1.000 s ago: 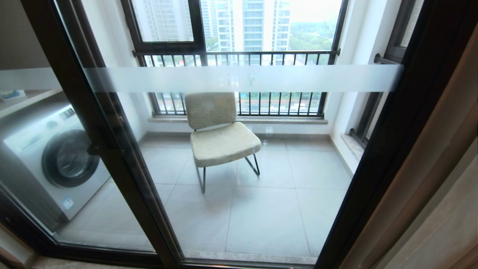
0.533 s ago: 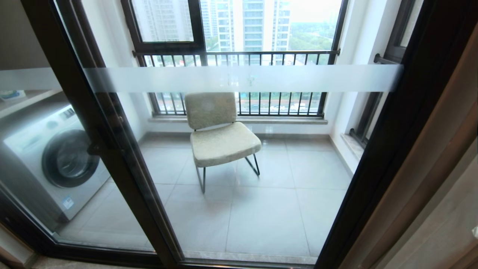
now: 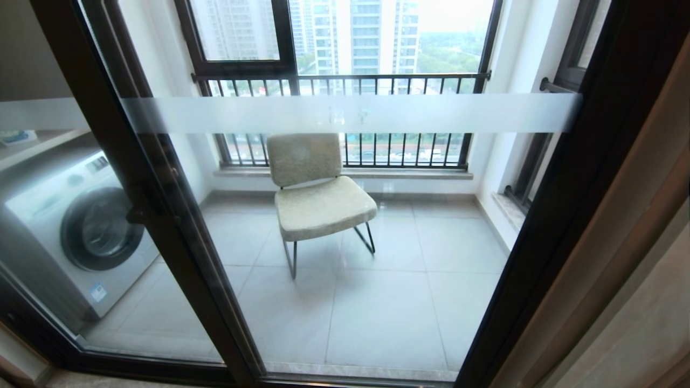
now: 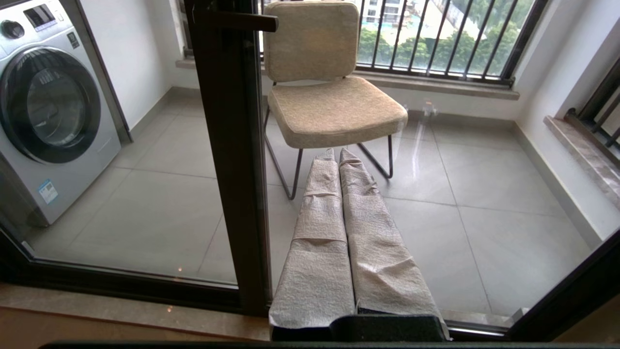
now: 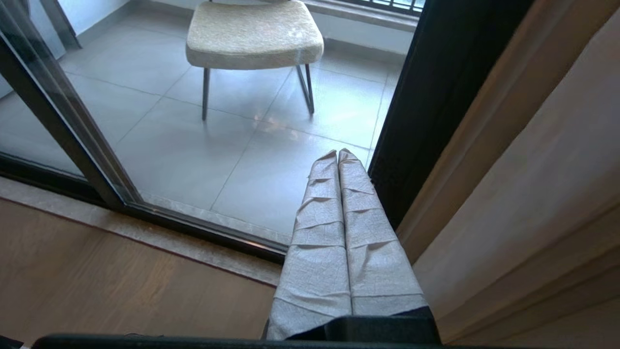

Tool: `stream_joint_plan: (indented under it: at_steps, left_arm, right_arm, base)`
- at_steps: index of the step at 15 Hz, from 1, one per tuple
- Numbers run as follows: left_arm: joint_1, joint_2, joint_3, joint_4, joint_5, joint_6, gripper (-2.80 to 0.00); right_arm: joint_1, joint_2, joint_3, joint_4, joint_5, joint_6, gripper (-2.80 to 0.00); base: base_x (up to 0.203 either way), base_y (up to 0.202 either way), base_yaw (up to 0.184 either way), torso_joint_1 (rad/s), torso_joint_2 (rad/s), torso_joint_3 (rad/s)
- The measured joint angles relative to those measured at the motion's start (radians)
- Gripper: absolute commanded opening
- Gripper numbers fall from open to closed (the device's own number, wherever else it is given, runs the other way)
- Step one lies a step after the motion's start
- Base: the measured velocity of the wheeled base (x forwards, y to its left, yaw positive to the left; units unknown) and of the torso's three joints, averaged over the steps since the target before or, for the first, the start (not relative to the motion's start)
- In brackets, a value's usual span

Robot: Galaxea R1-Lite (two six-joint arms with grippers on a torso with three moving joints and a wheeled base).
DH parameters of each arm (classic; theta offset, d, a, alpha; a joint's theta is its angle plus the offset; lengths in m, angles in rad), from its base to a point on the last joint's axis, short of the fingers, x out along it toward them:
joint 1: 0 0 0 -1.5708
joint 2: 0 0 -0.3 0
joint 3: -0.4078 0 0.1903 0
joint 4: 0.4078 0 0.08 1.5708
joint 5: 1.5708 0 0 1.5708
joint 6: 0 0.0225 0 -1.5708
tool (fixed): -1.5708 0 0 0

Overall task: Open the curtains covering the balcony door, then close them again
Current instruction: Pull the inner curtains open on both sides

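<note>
The balcony door (image 3: 345, 113) fills the head view: clear glass with a frosted band in a thick black frame (image 3: 544, 215). The cream-beige curtains (image 3: 641, 253) hang gathered at its right edge, leaving the glass uncovered. Neither gripper shows in the head view. In the right wrist view, my right gripper (image 5: 337, 154) is shut and holds nothing, its cloth-wrapped fingers (image 5: 361, 228) pressed together just beside the black frame (image 5: 436, 97) and the curtains (image 5: 537, 165). In the left wrist view, my left gripper (image 4: 337, 154) is shut and empty, low in front of the glass just right of the door's middle post (image 4: 232, 160).
Behind the glass stand a beige chair (image 3: 315, 188) and a washing machine (image 3: 81, 231) at the left, on grey tiles. A black-barred window (image 3: 345, 81) closes the balcony's far side. Wooden floor (image 5: 106, 281) and a stone sill (image 5: 193, 232) lie at the door's foot.
Half a second ago a pale tip showed at the head view's right edge by the curtains; it is gone now. The door, chair and curtains have not moved.
</note>
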Motion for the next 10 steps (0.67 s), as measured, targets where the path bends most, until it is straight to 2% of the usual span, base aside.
stream_joint_plan:
  at_steps: [5, 7, 10]
  left_arm:
    - [0.0, 0.0, 0.0, 0.0, 0.0, 0.0, -2.8]
    - [0.0, 0.0, 0.0, 0.0, 0.0, 0.0, -2.8]
    - [0.0, 0.0, 0.0, 0.0, 0.0, 0.0, -2.8]
  right_arm:
    - [-0.015, -0.056, 0.0, 0.024, -0.033, 0.022, -2.8]
    - [-0.027, -0.096, 0.0, 0.081, -0.074, 0.018, -2.8]
    - [-0.039, -0.177, -0.001, 0.133, -0.092, 0.021, -2.8]
  base:
    - [0.0, 0.0, 0.0, 0.0, 0.0, 0.0]
    - [0.0, 0.0, 0.0, 0.0, 0.0, 0.0]
    - [0.0, 0.0, 0.0, 0.0, 0.0, 0.0]
